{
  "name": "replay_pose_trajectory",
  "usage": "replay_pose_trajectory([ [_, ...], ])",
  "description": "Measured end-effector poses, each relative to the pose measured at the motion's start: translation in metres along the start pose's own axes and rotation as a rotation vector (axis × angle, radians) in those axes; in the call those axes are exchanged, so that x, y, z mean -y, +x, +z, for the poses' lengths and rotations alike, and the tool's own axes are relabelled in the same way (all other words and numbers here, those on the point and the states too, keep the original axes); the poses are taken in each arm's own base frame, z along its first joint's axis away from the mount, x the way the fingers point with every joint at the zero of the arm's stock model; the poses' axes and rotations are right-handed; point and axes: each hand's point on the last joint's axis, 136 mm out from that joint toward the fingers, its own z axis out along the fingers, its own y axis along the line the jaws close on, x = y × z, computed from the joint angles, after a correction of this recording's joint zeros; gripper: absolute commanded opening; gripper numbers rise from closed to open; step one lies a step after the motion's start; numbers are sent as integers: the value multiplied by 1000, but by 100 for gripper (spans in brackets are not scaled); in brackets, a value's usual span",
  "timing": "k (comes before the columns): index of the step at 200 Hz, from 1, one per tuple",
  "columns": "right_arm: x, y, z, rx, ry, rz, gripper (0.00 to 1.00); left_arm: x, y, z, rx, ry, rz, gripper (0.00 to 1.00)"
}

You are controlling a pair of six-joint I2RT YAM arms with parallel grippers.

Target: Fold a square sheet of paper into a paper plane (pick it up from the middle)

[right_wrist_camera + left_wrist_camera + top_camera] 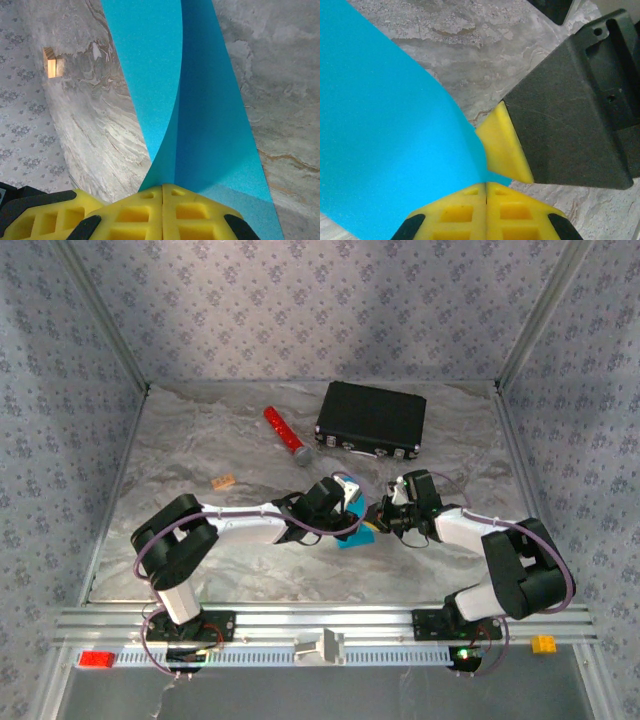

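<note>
While the left gripper and right gripper clamp their jaws on the paper, gentle, even tension should hold its edges aligned.

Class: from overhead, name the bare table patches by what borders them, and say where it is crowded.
Free: the far-left corner between left wall and red cylinder, beyond the wooden block; the near strip between left arm and right arm; the right side beside the black case. Crowded: the centre, where left fingers and right fingers pinch the blue paper.
</note>
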Motion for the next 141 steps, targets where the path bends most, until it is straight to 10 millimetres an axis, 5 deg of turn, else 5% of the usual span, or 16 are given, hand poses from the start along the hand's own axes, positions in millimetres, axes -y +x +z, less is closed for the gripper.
replay_pose_trajectory([
  [95,37,17,13,-70,166,31,3,-10,-4,-2,-9,24,-45,4],
  [141,38,16,14,-75,198,-5,3,-16,7,6,-56,39,-64,4],
])
